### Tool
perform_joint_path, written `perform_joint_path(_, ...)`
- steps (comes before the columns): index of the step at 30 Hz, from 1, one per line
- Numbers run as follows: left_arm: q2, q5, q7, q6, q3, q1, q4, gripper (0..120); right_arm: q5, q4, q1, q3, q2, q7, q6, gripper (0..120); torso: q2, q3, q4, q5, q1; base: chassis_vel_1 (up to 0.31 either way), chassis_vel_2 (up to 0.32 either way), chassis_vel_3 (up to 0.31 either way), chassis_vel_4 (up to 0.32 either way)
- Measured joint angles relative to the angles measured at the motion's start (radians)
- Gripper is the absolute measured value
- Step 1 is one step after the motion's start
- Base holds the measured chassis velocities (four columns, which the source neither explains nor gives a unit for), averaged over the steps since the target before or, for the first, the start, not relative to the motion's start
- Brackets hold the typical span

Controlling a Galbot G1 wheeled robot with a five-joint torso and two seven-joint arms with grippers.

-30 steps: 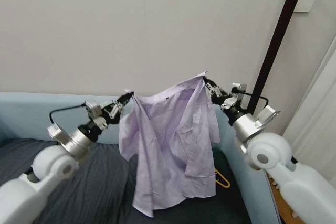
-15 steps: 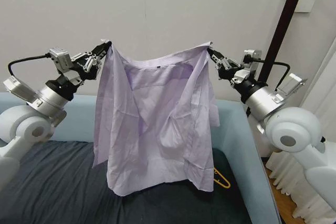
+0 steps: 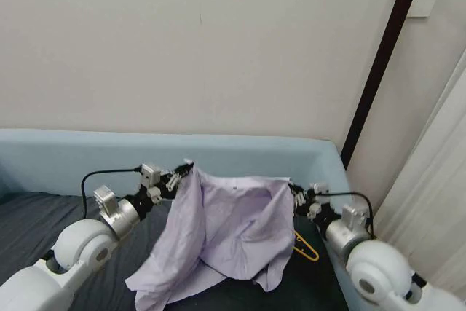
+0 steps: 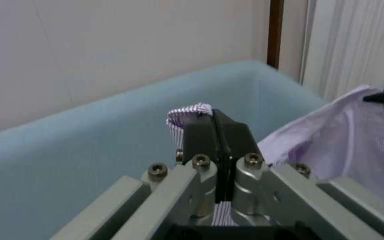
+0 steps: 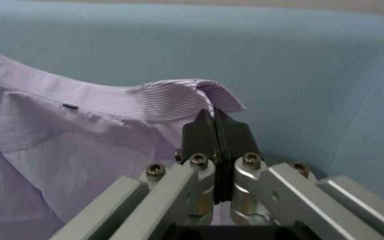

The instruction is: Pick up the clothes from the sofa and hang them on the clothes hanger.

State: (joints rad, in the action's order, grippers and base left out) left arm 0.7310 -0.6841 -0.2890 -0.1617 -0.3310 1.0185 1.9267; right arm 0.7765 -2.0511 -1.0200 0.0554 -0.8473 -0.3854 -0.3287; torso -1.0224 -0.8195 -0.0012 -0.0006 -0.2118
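A lilac striped shirt hangs between my two grippers, low over the sofa, its lower part crumpled on the dark seat cushion. My left gripper is shut on one shoulder corner of the shirt. The right gripper is shut on the other shoulder corner, near the collar of the shirt. In the left wrist view my left gripper pinches a fold of fabric; in the right wrist view my right gripper does the same. An orange clothes hanger lies on the seat beside the right arm.
The light blue sofa back runs behind the shirt, with its right armrest close to my right arm. The dark seat cushion spreads to the left. A dark wooden post stands at the right, next to white curtains.
Both grippers have come down from head height to just above the sofa, still holding the shirt. The shirt, spread wide before, now sags and rests partly on the cushion.
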Motion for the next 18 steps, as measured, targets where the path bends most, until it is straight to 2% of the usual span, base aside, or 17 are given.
perform_joint_path(4, -0.005, 0.104, -0.082, -0.049, -0.029, 0.067, -0.019, 0, -0.063, 0.072, -0.029, -0.026, -0.084, 0.026, 0.064, 0, 0.000, 0.000, 0.0000, -0.0001, 0.000, 0.000, 0.000, 0.000, 0.000)
perform_joint_path(10, 0.007, 0.170, -0.119, -0.043, -0.040, 0.149, -0.033, 0, -0.117, 0.140, -0.027, -0.048, -0.129, 0.049, 0.106, 0, 0.000, 0.000, 0.0001, -0.0004, 0.000, 0.000, 0.000, 0.000, 0.000)
perform_joint_path(11, 0.022, 0.193, -0.118, -0.030, -0.041, 0.176, -0.038, 0, -0.141, 0.179, -0.021, -0.055, -0.148, 0.070, 0.140, 0, 0.000, 0.000, 0.0002, -0.0004, 0.000, 0.000, 0.000, 0.000, 0.000)
perform_joint_path(15, 0.067, 0.202, -0.062, -0.008, -0.049, 0.204, -0.039, 0, -0.153, 0.227, -0.014, -0.062, -0.179, 0.100, 0.181, 0, 0.000, 0.000, -0.0002, -0.0003, 0.000, 0.000, 0.000, 0.000, 0.000)
perform_joint_path(16, 0.078, 0.201, -0.031, -0.003, -0.051, 0.209, -0.039, 0, -0.154, 0.236, -0.014, -0.063, -0.186, 0.100, 0.183, 0, 0.000, 0.000, -0.0002, -0.0003, 0.000, 0.000, 0.000, 0.000, 0.000)
perform_joint_path(18, 0.104, 0.193, 0.094, 0.009, -0.052, 0.218, -0.037, 0, -0.135, 0.248, -0.016, -0.064, -0.201, 0.089, 0.170, 0, 0.000, 0.000, -0.0002, -0.0003, 0.000, 0.000, 0.000, 0.000, 0.000)
